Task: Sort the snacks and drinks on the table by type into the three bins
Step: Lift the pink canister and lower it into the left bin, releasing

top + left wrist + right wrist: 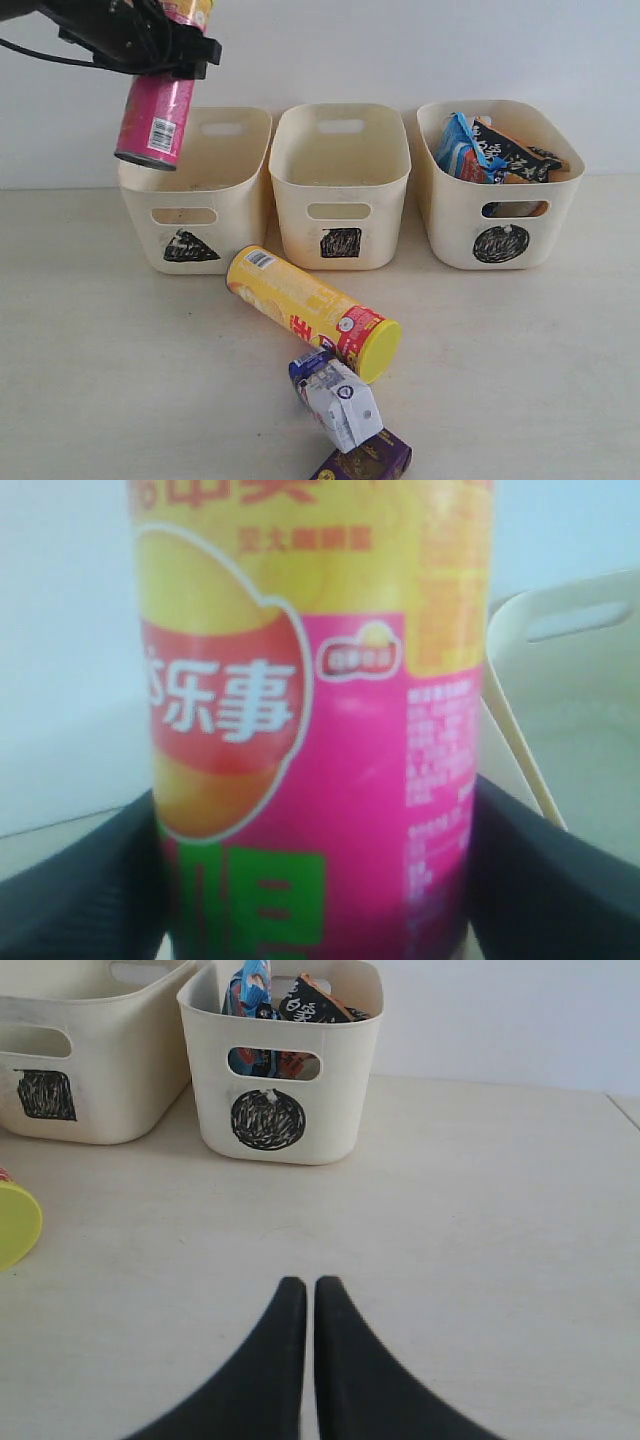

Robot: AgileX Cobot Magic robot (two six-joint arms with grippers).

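Aloft, pink tube (155,118) clamped in left tool (172,52).

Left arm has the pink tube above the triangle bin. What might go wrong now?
The pink tube hangs tilted over the rim of the triangle bin; released, it may clip the rim and tumble out. The yellow tube lies on its side beside the white carton; a nudge may roll it.

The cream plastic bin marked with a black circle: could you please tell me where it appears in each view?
Exterior view: the cream circle-marked bin stands rightmost in the row.
Left wrist view: not in it.
Right wrist view: the same bin stands beyond the shut right gripper.
Shared landmark: the cream square-marked bin beside it.
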